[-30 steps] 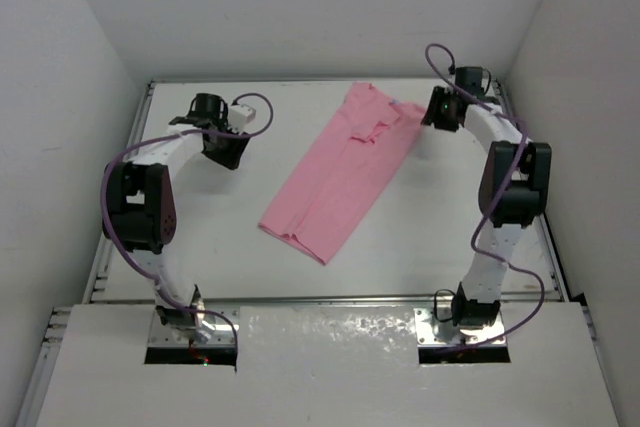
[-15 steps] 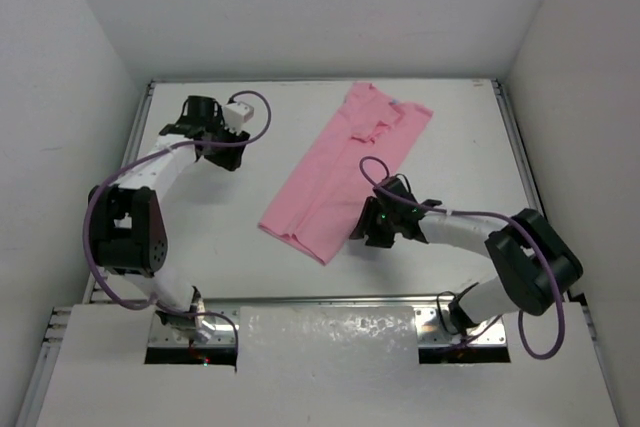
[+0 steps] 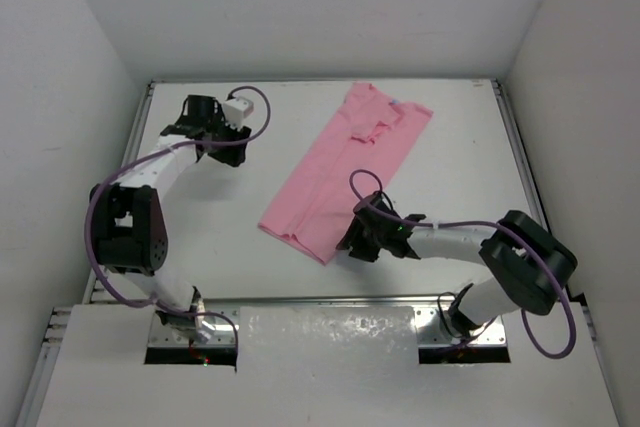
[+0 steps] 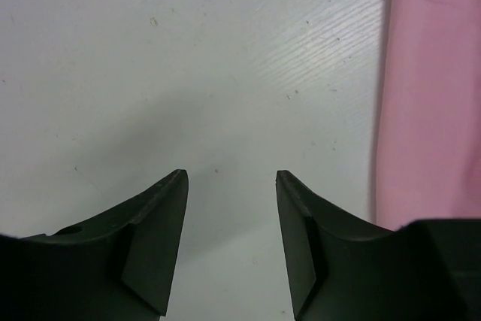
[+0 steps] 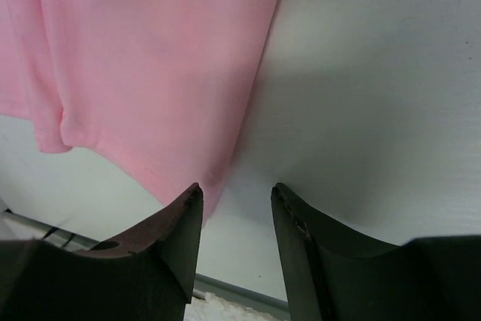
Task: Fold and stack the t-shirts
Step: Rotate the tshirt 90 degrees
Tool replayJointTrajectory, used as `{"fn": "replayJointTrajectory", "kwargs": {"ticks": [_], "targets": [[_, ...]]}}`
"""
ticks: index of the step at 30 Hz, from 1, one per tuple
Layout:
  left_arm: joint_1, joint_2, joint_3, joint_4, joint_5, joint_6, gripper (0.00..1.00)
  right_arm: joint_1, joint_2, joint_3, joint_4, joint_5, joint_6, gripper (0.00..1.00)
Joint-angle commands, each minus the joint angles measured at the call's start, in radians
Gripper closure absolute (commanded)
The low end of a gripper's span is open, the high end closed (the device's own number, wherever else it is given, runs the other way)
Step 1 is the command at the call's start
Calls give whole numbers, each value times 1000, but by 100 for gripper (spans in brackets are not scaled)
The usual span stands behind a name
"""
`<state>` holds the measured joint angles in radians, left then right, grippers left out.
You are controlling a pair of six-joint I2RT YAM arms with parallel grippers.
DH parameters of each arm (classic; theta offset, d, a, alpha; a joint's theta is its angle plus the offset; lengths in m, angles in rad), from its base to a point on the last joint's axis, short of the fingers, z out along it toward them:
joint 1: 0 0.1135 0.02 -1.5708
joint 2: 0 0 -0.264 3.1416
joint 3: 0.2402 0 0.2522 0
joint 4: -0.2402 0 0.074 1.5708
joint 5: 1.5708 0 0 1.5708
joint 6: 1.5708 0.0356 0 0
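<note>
1. The t-shirt (image 3: 345,172) lies folded lengthwise into a strip; cross-folding and stacking remain, I judge.
2. Right fingers (image 5: 188,219) spread, empty, at its hem corner.
3. Left fingers (image 4: 169,208) spread, empty; t-shirt at their right.

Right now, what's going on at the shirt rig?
A pink t-shirt lies on the table as a long strip, set diagonally with its sleeves at the far end. The right gripper is low at the shirt's near corner, jaws open and beside the hem, not gripping it. The left gripper is open over bare table at the far left, with the shirt's edge off to one side. Neither arm holds the cloth.
</note>
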<state>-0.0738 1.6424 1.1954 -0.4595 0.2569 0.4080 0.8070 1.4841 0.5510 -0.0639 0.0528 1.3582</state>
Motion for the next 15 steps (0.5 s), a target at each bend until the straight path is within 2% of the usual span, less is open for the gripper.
{"fn": "replayJointTrajectory", "kwargs": {"ticks": [1,9,12,15], "targets": [[-11,-96,-31,39,12,-28,51,3,11,-72,79,48,64,55],[-14,-159,-66,-14,-24,9,51,4,94,-34,147,61,47,56],[-14,-171,-83,-10,-24,12,51,3,93,-52,133,70,48,64],[-14,-171,-89,-5,-16,15,51,3,97,-74,145,84,62,83]]}}
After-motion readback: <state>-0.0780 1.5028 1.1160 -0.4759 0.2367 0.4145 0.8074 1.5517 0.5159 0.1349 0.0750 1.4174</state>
